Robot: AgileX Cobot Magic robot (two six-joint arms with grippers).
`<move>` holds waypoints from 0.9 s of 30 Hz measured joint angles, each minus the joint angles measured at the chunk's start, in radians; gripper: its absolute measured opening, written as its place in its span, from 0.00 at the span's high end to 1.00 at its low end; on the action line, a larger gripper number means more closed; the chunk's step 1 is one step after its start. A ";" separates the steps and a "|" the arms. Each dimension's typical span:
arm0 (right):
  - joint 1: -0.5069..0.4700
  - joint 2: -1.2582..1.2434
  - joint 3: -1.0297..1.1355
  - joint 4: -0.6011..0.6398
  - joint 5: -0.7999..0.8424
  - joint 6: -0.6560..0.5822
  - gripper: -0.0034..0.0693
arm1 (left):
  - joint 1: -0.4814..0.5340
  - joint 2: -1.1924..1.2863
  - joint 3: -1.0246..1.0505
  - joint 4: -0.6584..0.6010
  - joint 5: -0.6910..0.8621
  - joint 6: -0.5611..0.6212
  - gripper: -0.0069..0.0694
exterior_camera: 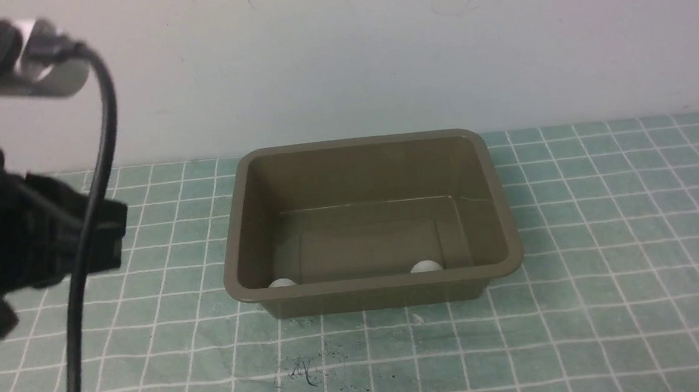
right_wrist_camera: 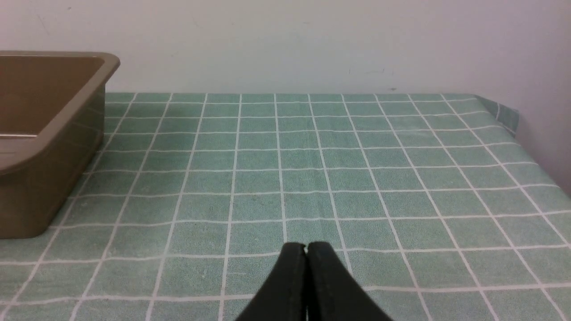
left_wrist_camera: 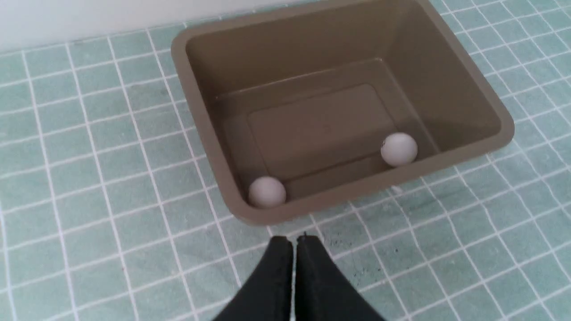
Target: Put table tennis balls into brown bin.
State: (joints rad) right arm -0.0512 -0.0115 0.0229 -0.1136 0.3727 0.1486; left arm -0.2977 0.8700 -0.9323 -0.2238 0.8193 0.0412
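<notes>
Closed jaws, white balls (left_wrist_camera: 399,149), brown bin (left_wrist_camera: 448,80)

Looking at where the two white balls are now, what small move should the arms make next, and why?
Probably just a retreat: draw the left gripper back from the brown bin to rest. One table tennis ball and the other ball lie on the bin's floor, none shows on the cloth, and both this gripper and the right gripper are shut, holding nothing.

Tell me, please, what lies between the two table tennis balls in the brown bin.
Nothing but the bare floor of the brown bin lies between the two table tennis balls, as the left wrist view shows.
</notes>
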 joint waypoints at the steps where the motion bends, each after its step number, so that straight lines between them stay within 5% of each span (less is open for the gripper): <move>1: 0.000 0.000 0.000 0.000 0.000 0.000 0.97 | 0.000 -0.040 0.029 0.000 0.000 0.000 0.92; 10: 0.000 0.000 0.000 0.000 0.000 0.000 0.97 | 0.000 -0.225 0.094 0.004 0.071 0.000 0.92; 17: 0.000 0.000 0.000 0.000 0.000 0.000 0.97 | 0.000 -0.379 0.104 0.124 0.065 -0.019 0.92; 21: 0.000 0.000 0.000 0.000 0.000 0.000 0.97 | 0.001 -0.442 0.186 0.163 -0.013 -0.024 0.92; 27: 0.000 0.000 0.000 0.000 0.000 0.000 0.97 | 0.096 -0.640 0.548 0.212 -0.329 -0.014 0.92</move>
State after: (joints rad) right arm -0.0512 -0.0115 0.0229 -0.1136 0.3727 0.1486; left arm -0.2018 0.2298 -0.3848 -0.0114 0.4904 0.0271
